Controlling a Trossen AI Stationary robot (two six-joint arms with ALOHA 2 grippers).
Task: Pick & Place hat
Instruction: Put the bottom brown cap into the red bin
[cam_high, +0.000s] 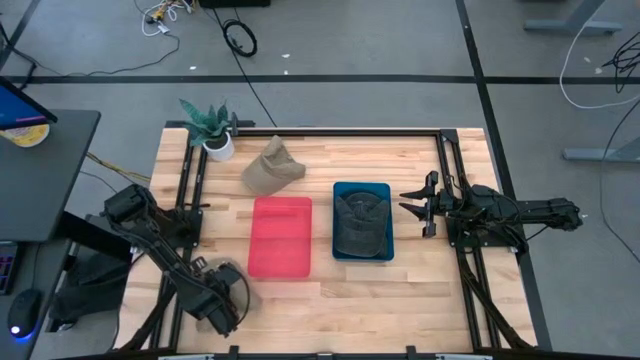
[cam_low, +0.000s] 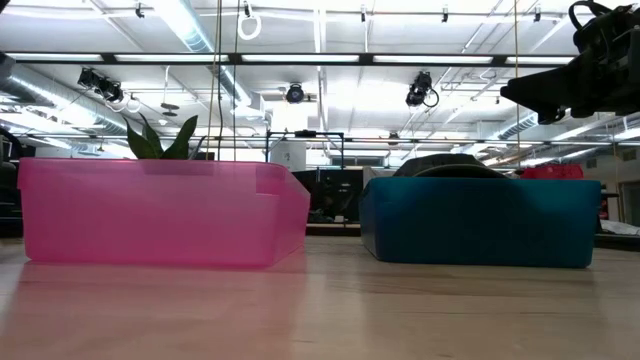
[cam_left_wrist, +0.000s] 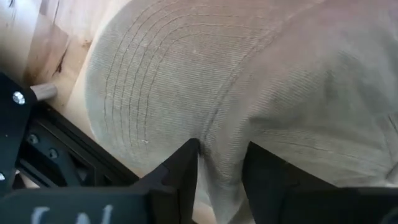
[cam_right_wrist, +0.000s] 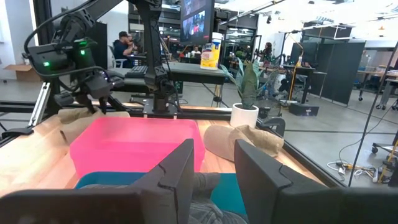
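A tan corduroy hat (cam_left_wrist: 249, 74) with a stitched brim lies at the table's near left, under my left gripper (cam_left_wrist: 221, 155), which is closing on it. The right wrist view shows this hat (cam_right_wrist: 78, 118) below the left gripper (cam_right_wrist: 93, 102); in the high view the left arm (cam_high: 225, 300) hides it. A second tan hat (cam_high: 270, 168) rests on the table by the plant. A dark hat (cam_high: 360, 222) lies in the blue bin (cam_high: 340, 250). My right gripper (cam_high: 415, 205) waits open and level, just right of the blue bin. My left gripper is closing on a fold of the tan hat's cloth (cam_left_wrist: 221, 177) between its two fingers, where the stitched brim meets the crown. The fingers (cam_left_wrist: 183, 171) come from above, pointing down. In the right wrist view the hat seems to rest on the table.
A pink bin (cam_high: 280, 235) stands left of the blue bin at mid-table. A potted plant (cam_high: 215, 130) stands at the far left corner. Black rails (cam_high: 190, 190) run along both sides of the table.
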